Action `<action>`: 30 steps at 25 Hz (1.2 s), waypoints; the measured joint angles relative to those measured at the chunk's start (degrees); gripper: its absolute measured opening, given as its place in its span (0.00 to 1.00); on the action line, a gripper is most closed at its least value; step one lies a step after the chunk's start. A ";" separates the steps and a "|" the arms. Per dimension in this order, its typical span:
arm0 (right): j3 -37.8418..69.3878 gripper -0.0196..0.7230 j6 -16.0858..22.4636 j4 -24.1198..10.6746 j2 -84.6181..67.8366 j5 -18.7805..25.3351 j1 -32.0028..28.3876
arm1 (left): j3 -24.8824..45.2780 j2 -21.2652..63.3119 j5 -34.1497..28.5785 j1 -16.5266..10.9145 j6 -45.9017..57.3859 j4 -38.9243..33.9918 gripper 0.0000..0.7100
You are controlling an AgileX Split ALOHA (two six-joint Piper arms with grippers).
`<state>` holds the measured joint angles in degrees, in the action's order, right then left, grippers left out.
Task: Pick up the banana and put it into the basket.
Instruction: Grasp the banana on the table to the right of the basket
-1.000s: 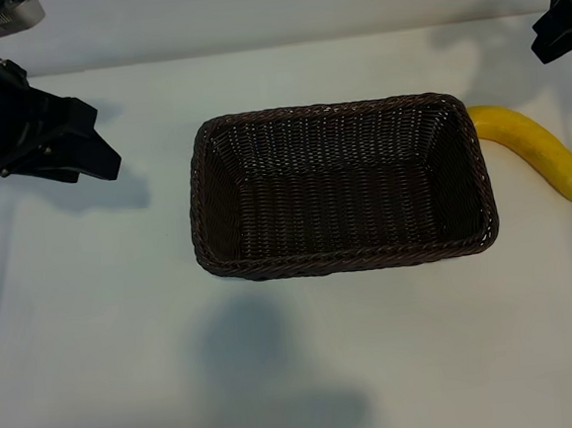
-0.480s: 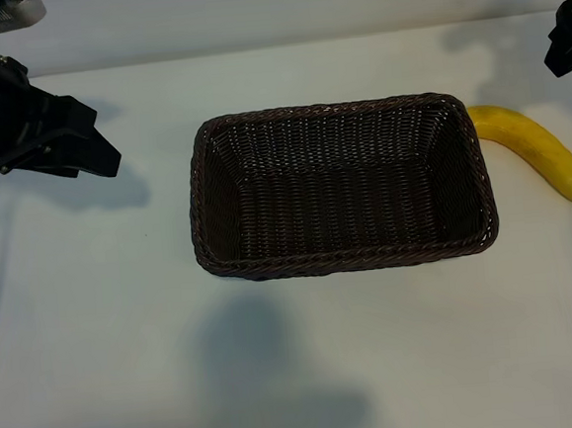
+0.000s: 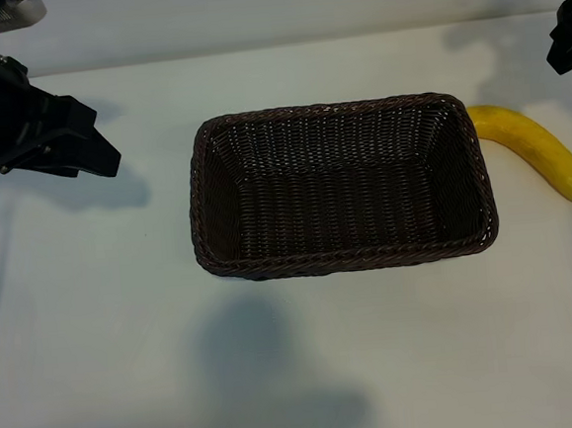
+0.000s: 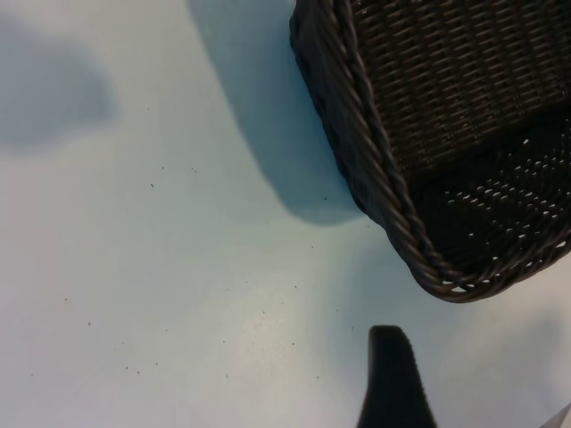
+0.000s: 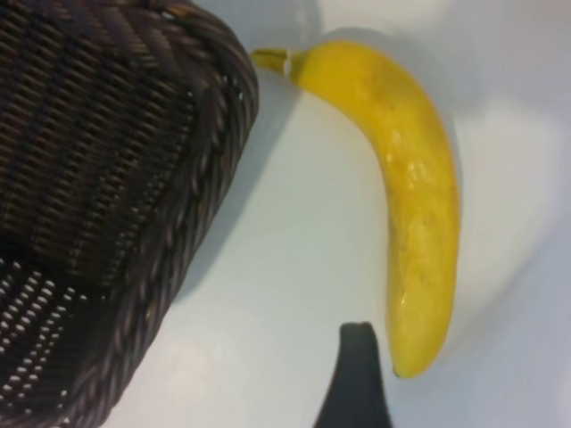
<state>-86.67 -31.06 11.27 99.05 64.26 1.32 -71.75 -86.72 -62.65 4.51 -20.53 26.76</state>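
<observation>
The basket [image 3: 341,185] sits on the white tabletop [image 3: 126,316] as the landmark of the scene, its long sides running across the exterior view, and nothing lies inside it.

The banana [image 3: 536,148] lies flat on the tabletop just beside the basket's right short end. Its pale stem tip points at the far right corner of the basket, very close to the woven rim, though whether the two touch cannot be told. From there the fruit curves away from the basket, and its small dark end lies farthest from it.

The right gripper [image 3: 569,38] hangs above the tabletop beyond the basket's far right corner, past the banana's stem end, and only part of it shows at the edge of the exterior view. Its jaws stand wide apart and hold nothing; in the right wrist view one dark fingertip [image 5: 357,379] shows near the banana's dark end without touching it.

The left gripper [image 3: 47,134] hovers well off the basket's left end, toward its far left corner. Its jaws are spread fairly wide and are empty.
</observation>
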 joint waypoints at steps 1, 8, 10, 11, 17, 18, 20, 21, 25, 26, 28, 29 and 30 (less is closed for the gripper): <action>0.00 0.82 0.00 0.00 0.00 -0.40 0.00 | 0.00 0.00 0.00 0.00 0.00 0.00 0.71; 0.00 0.82 -0.23 -0.44 2.93 -2.13 0.00 | 0.00 0.00 0.00 0.00 -0.27 0.00 0.71; 0.00 0.82 -0.73 -0.51 5.42 -2.29 0.00 | 0.00 0.00 0.00 0.00 -0.27 0.00 0.71; 0.00 0.82 -1.02 -0.57 6.47 -2.37 0.00 | 0.00 0.00 0.00 0.00 -0.27 0.00 0.71; 0.00 0.82 -1.52 -2.32 11.55 -4.52 0.00 | 0.00 0.00 0.18 0.00 -0.27 0.00 0.71; 0.00 0.82 -1.76 -2.47 11.73 -5.05 0.00 | 0.00 0.00 0.24 0.00 -0.27 0.00 0.71; 0.00 0.82 -2.57 -2.60 11.90 -6.51 0.00 | 0.00 0.00 0.44 0.00 -0.27 0.00 0.71; 0.00 0.82 -2.86 -2.60 11.90 -7.18 0.00 | 0.00 0.00 0.63 0.00 -0.27 0.00 0.71; 0.38 0.82 -4.18 -1.99 11.97 -9.44 0.00 | 0.00 0.00 0.80 0.00 -0.27 0.00 0.71; 0.95 0.82 -4.49 -1.93 11.97 -10.26 0.00 | 0.00 0.00 0.85 0.00 -0.27 0.00 0.71; 2.29 0.82 -5.43 -1.93 11.97 -11.95 0.00 | 0.00 0.00 1.00 0.00 -0.27 0.00 0.71; 3.23 0.82 -6.08 -1.93 11.97 -12.74 0.00 | 0.00 0.00 1.16 0.00 -0.27 0.00 0.71; 4.26 0.82 -6.82 -1.93 11.97 -13.57 0.00 | 0.00 0.00 1.26 0.00 -0.27 0.00 0.71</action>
<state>-82.41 -37.88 9.34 111.02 50.70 1.32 -71.75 -86.72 -61.40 4.51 -20.80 26.76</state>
